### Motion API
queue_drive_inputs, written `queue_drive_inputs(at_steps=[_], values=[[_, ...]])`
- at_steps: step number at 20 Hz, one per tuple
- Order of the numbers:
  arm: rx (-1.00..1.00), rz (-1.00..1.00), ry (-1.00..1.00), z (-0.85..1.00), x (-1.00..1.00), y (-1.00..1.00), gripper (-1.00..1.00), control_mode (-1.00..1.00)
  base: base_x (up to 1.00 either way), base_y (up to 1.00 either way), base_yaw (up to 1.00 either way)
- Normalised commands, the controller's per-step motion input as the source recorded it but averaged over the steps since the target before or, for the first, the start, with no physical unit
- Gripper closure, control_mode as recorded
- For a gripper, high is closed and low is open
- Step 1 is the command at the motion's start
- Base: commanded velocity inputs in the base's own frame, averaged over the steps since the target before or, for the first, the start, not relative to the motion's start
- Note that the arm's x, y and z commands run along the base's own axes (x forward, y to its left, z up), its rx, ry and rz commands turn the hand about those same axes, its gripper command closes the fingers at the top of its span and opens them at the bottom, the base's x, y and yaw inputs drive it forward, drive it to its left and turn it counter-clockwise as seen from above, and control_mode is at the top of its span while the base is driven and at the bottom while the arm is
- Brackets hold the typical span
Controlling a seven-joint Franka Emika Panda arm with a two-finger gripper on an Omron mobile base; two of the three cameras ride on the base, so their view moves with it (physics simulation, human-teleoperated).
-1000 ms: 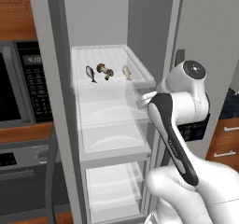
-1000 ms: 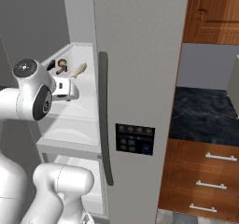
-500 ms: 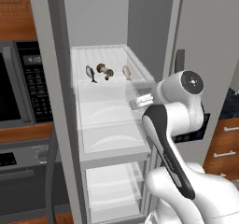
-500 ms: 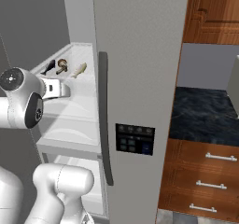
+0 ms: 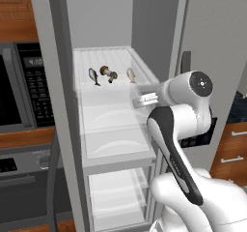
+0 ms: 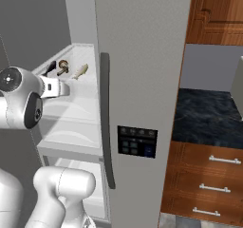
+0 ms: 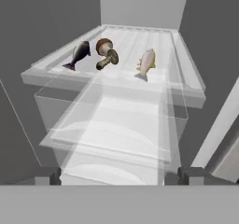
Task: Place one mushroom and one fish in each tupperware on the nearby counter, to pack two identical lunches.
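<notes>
On the fridge shelf [image 7: 184,64], fish [image 7: 145,63] and mushrooms [image 7: 107,53] lie beyond the released, empty pincer [image 7: 120,175].

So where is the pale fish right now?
The pale fish lies on the open fridge's upper shelf, right of the mushrooms in the hand view.

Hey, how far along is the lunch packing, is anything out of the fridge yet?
Nothing looks packed yet. The dark fish, the two mushrooms lying close together and the pale fish all lie on the fridge shelf. The gripper is open and empty, pointed at that shelf from in front. Left: carry one mushroom and one fish to each tupperware on the counter.
</notes>
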Motion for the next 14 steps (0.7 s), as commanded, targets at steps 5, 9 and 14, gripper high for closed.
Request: queue_drive_inputs(at_steps=[5, 9, 14], values=[[0.0, -0.11, 0.0, 0.08, 0.08, 0.0, -1.0, -1.0, 0.0, 0.0, 0.0], [0.08, -0.09, 0.0, 0.13, 0.26, 0.01, -1.0, -1.0, 0.0, 0.0, 0.0], [0.12, -0.03, 0.01, 0.1, 0.31, 0.05, -1.0, -1.0, 0.0, 0.0, 0.0]])
